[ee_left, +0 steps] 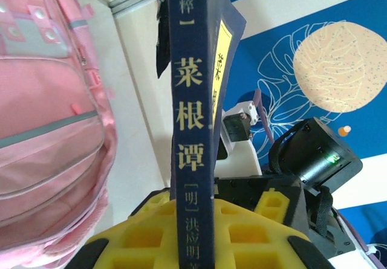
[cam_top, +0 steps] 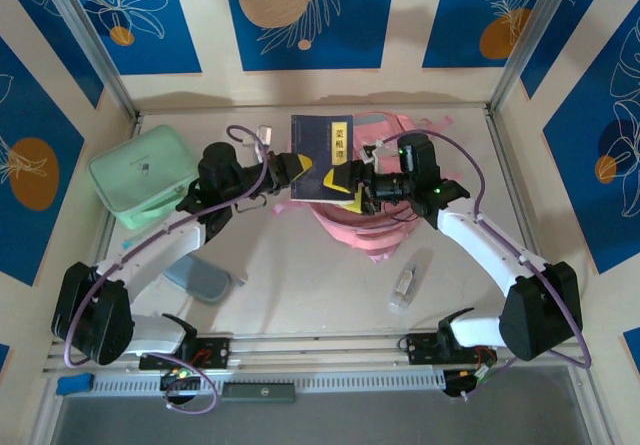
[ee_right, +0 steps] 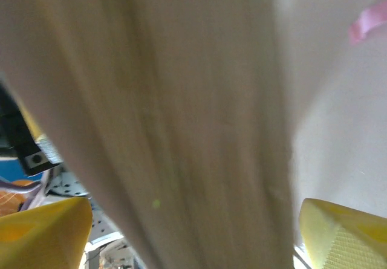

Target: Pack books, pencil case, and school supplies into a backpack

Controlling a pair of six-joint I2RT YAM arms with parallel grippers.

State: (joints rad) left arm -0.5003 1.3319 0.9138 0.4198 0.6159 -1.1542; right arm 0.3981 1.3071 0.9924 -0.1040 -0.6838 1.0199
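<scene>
Backpack (cam_top: 372,233) lies on the table (cam_top: 300,285) beneath your right arm. Navy book (cam_top: 320,150) is held up just above it; this reads as a handover. Left claw (cam_top: 296,171) is clamped tight on the book. Right claw (cam_top: 343,179) is spread wide, with the pages loose between its fingers. Likely next: back the left claw off, then steer the book onto the backpack with the right.

"White links on the left arm (cam_top: 150,250) and right arm (cam_top: 480,240), with bulky black joints (cam_top: 95,315)?"

"Yes, purple cables (cam_top: 476,165) loop along both. The left pincer (cam_top: 298,165) and right pincer (cam_top: 340,177) carry yellow fingers (ee_left: 151,233), grid-moulded; a green light (cam_top: 437,191) glows on the right wrist."
</scene>
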